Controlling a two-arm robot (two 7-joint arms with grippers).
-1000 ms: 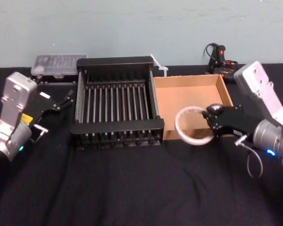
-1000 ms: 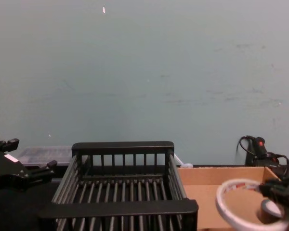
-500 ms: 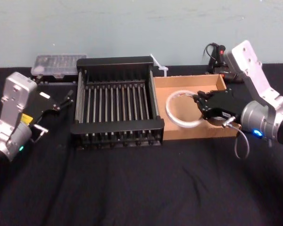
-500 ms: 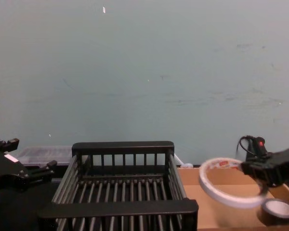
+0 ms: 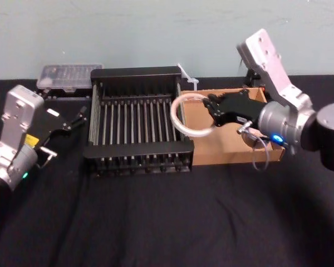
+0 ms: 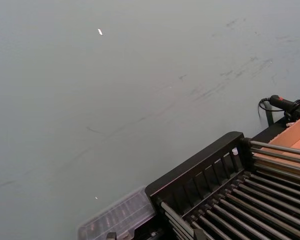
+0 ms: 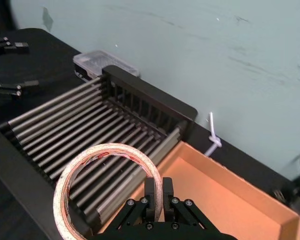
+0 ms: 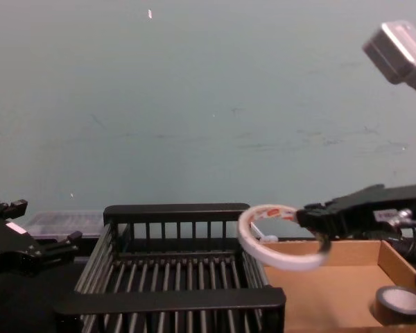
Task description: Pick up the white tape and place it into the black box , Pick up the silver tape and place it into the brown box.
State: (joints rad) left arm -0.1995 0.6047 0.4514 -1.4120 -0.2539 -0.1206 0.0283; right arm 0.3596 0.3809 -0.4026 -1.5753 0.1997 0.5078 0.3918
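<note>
My right gripper [image 5: 210, 105] is shut on the rim of the white tape [image 5: 175, 114], a large thin ring held in the air and tilted. The white tape [image 8: 284, 260] hangs over the black box's right wall, partly above the black box [image 5: 136, 149] and partly above the brown box [image 5: 234, 157]. In the right wrist view the fingers [image 7: 154, 190] pinch the ring [image 7: 110, 148] above the slatted bars. The silver tape [image 8: 400, 304] lies inside the brown box [image 8: 319, 291] at its near right corner. My left gripper [image 5: 78, 115] stands open and idle left of the black box.
A clear plastic case [image 5: 68, 75] sits behind the black box at the back left. A white zip tie [image 5: 188, 78] lies between the boxes at the back. Black cables and a handle [image 5: 255, 64] lie at the back right. A wall stands close behind the table.
My right gripper has carried the white tape up and to the left, from the brown box's front edge across that box to above the black box's right wall. The left arm has not moved.
</note>
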